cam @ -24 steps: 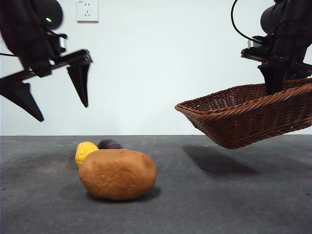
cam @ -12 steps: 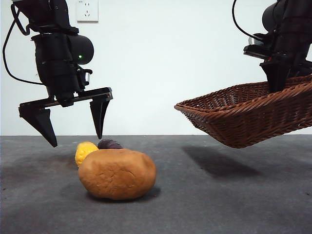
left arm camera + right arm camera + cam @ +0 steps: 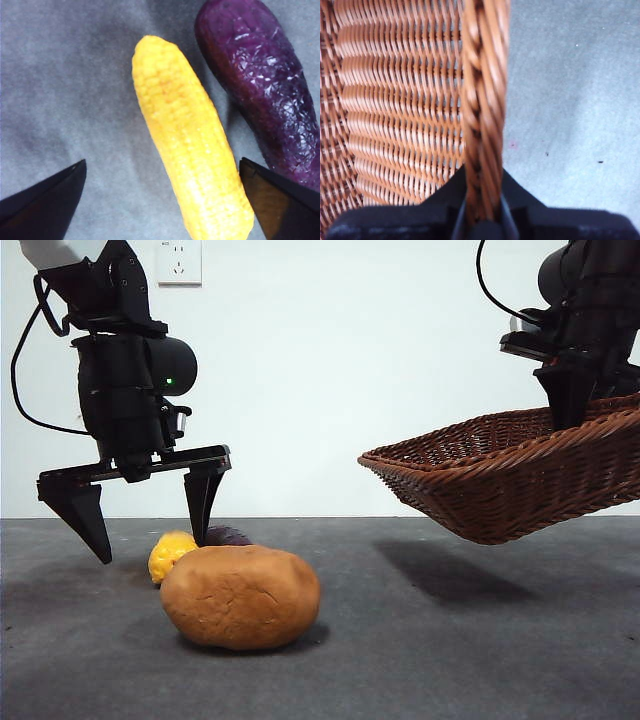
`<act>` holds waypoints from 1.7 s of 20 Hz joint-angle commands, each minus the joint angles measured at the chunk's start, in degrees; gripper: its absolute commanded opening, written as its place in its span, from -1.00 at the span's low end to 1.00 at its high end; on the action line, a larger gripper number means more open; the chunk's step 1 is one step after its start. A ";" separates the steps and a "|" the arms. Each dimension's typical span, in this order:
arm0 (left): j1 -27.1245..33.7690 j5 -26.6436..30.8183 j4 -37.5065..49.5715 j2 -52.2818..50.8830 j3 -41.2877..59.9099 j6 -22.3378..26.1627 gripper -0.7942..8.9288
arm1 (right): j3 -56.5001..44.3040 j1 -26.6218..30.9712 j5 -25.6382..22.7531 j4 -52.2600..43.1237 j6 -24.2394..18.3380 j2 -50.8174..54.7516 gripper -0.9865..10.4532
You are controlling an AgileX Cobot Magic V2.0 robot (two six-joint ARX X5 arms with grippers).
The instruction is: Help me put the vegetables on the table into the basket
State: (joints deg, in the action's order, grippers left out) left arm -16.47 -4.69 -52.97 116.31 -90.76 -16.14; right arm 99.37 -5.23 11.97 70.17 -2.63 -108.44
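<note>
Your left gripper (image 3: 140, 518) hangs low over the table (image 3: 480, 660) with its jaws spread wide and nothing between them yet; in the left wrist view the corn cob (image 3: 190, 140) lies lengthwise in the gap between the two black tips, touching the right-hand one, and the purple sweet potato (image 3: 260, 85) lies just beside it, close to one jaw. From the front you see the corn cob (image 3: 170, 554) and the purple sweet potato (image 3: 228, 535) behind the big brown potato (image 3: 240, 596), all three resting on the grey surface, with one jaw tip coming down right by the purple piece. Your right gripper (image 3: 482, 210) is clamped on the braided rim of the wicker basket (image 3: 520, 480), which it holds tilted in the air, clear of the table and well apart from the vegetables.
</note>
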 commanded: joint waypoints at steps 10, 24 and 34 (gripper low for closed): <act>-0.09 1.05 1.18 0.28 -0.87 2.47 -0.79 | 0.22 -0.07 0.63 -0.48 -0.46 0.66 -0.84; -16.35 -11.58 7.41 -9.27 -13.90 1.77 -0.79 | 0.20 -5.25 0.63 -1.33 3.78 0.66 -0.84; -16.94 -7.23 -0.39 -8.07 -13.90 -1.62 -0.76 | 0.20 -15.76 5.51 -2.73 4.09 0.66 -0.84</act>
State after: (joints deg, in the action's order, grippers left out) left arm -33.58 -12.10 -53.63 107.26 -105.08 -16.60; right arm 99.37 -20.91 16.80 67.70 0.89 -108.44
